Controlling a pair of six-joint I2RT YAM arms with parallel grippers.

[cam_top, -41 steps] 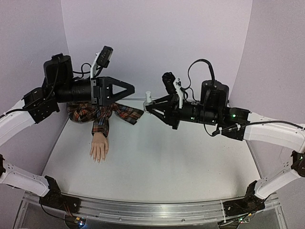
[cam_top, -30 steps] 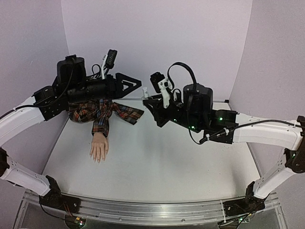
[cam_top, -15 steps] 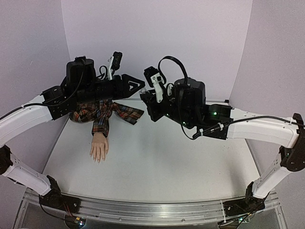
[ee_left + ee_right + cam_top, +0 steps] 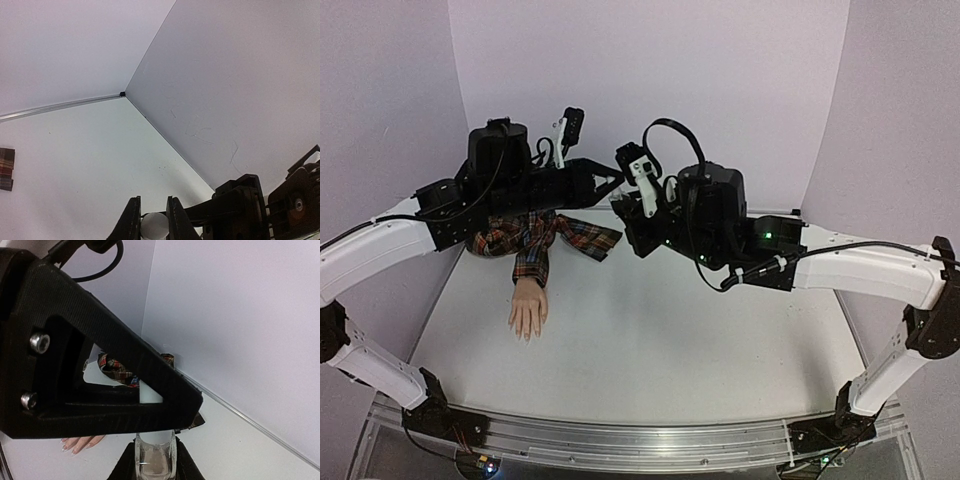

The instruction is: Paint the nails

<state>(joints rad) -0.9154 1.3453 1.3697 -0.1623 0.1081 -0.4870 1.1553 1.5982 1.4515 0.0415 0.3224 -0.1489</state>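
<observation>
My right gripper [image 4: 155, 450] is shut on a small clear bottle [image 4: 156, 466], held in the air above the back of the table. My left gripper [image 4: 152, 201] has its two fingers closed on the bottle's white cap [image 4: 154, 226]; its black finger [image 4: 100, 385] crosses the right wrist view. In the top view both grippers meet, left gripper [image 4: 612, 180] against right gripper [image 4: 628, 208]. The mannequin hand [image 4: 528, 310] lies flat below the left arm, fingers toward me. Its pale nails [image 4: 75, 450] show under the left finger.
The plaid sleeve [image 4: 535, 240] spreads behind the mannequin hand at the back left. Lilac walls [image 4: 650, 90] close the white table [image 4: 660, 340] on three sides. The right arm's body [image 4: 720, 225] hangs over the table's middle back.
The left gripper has gone from open to shut on the bottle's cap. Both arms came together, the right one carrying the bottle leftward. The mannequin hand has not moved.
</observation>
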